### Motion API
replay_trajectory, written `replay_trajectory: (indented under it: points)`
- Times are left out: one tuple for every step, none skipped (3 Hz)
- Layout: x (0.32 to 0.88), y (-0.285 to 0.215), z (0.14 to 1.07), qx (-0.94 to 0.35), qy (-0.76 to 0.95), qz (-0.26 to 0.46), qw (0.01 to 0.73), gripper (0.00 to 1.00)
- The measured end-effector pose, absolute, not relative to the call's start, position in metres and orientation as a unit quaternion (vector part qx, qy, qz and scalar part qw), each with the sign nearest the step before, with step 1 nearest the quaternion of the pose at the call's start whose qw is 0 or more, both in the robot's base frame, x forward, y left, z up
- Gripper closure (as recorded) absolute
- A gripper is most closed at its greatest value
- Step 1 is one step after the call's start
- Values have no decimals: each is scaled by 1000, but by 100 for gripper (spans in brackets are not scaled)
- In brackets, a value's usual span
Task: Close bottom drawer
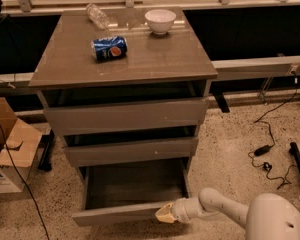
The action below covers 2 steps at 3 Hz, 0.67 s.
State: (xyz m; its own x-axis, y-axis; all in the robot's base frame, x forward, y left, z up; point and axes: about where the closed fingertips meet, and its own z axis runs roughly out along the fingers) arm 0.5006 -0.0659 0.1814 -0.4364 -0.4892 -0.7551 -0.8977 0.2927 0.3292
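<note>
Your gripper (165, 214), clenched shut, sits at the right end of the flat front of the grey-brown wood-grain bottom drawer (132, 189), which stands pulled well out, so the whole closing push remains.

Hidden and cut-off parts around the open bottom drawer (117, 215)

The gripper (165, 214) sits at the right end of the bottom drawer's front, and whether it touches the panel cannot be told. The white robot body (277, 221) behind it is cut off by the lower and right edges. The middle drawer (130, 151) overhangs and hides the back of the bottom drawer's box. The gaps above the middle drawer and the top drawer (125, 115) lie in shadow. The cardboard box (12, 151) is cut by the left edge. The can (109, 48) bears print too small to read.
</note>
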Motion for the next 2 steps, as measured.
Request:
replay_trajectory:
  points:
    - [510, -46, 175, -470, 745, 382, 279, 100]
    - [516, -41, 172, -472, 743, 382, 282, 100]
